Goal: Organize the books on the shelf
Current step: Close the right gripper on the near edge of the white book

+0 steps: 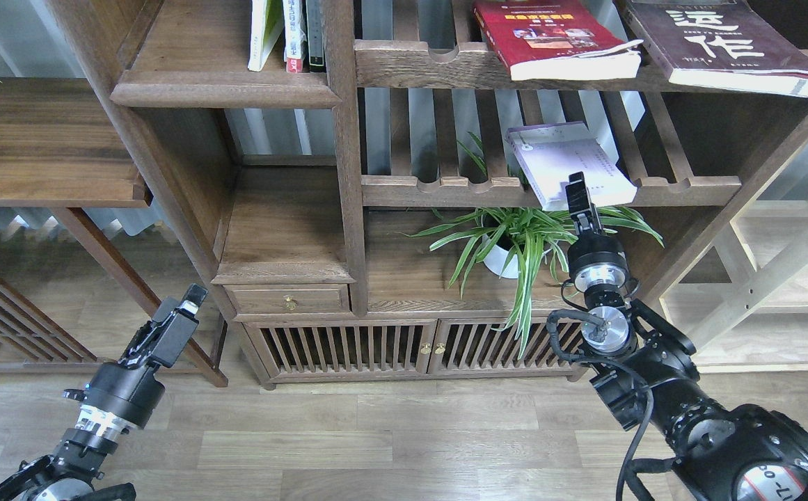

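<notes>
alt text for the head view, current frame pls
The right gripper reaches up to the near edge of a pale lavender book lying on a slatted rack, above a potted plant. A red book and a maroon book lie on the rack above; the left gripper hangs low.

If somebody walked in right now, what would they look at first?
Probably the right gripper, raised up to the front edge of the pale lavender-white paperback lying on the middle slatted rack. Just below it a leafy green plant in a white pot spills over its dark wooden ledge. On the rack above lie a red book with a yellow band and a maroon-brown book with big cream Chinese characters.
</notes>
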Robot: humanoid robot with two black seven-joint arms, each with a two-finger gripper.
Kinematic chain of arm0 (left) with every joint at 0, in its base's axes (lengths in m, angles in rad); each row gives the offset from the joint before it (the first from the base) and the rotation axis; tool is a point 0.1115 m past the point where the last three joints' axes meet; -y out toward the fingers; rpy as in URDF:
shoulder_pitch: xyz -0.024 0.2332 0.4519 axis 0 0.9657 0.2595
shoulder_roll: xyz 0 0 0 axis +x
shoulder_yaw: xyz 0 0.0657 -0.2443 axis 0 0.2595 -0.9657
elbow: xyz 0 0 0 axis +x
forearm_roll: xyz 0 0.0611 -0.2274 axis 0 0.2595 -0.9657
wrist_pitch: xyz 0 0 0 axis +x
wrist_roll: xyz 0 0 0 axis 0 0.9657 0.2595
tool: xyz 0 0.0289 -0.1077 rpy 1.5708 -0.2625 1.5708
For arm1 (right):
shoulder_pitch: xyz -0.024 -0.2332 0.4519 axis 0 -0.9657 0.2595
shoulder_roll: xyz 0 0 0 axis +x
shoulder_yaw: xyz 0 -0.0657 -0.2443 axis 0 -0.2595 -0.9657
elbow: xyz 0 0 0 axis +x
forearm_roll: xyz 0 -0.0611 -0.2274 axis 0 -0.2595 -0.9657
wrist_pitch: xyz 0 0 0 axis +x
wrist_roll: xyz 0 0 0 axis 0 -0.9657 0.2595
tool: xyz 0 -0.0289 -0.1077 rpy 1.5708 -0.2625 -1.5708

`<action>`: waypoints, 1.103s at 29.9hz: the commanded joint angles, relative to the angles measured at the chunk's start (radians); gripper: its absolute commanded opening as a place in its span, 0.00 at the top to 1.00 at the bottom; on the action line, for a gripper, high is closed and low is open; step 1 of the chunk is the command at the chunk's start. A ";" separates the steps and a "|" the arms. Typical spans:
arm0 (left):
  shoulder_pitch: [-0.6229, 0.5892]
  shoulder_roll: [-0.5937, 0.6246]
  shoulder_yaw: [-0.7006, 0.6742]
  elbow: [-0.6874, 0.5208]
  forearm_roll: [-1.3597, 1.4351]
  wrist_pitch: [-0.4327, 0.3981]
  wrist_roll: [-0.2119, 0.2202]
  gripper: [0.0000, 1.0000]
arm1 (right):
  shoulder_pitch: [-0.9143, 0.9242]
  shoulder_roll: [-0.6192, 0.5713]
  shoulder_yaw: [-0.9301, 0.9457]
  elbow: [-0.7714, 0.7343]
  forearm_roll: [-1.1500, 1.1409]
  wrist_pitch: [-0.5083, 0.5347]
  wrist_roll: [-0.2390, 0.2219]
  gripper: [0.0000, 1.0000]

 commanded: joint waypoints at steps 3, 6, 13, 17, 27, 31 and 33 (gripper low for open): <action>-0.002 0.000 0.000 0.000 0.000 0.000 0.000 0.01 | 0.002 0.000 -0.002 0.000 -0.001 0.001 0.000 0.27; 0.000 0.000 0.000 0.000 0.000 0.000 0.000 0.01 | 0.002 0.000 -0.002 0.002 -0.001 0.001 0.000 0.33; 0.000 0.000 0.000 0.000 0.000 0.000 0.000 0.01 | -0.003 0.000 -0.002 0.005 -0.001 0.009 0.000 0.50; 0.000 0.000 0.000 0.000 0.000 0.000 0.000 0.01 | -0.014 0.000 -0.002 0.018 0.001 0.015 0.000 0.53; -0.008 -0.002 0.001 0.008 0.000 0.000 0.000 0.01 | -0.095 0.000 -0.019 0.161 0.007 0.016 0.000 0.56; -0.008 -0.002 0.003 0.008 0.000 0.000 0.000 0.01 | -0.097 0.000 -0.022 0.172 0.005 0.015 0.000 0.58; -0.006 -0.002 0.003 0.006 0.000 0.000 0.000 0.01 | -0.095 0.000 -0.022 0.170 0.007 0.007 0.000 0.59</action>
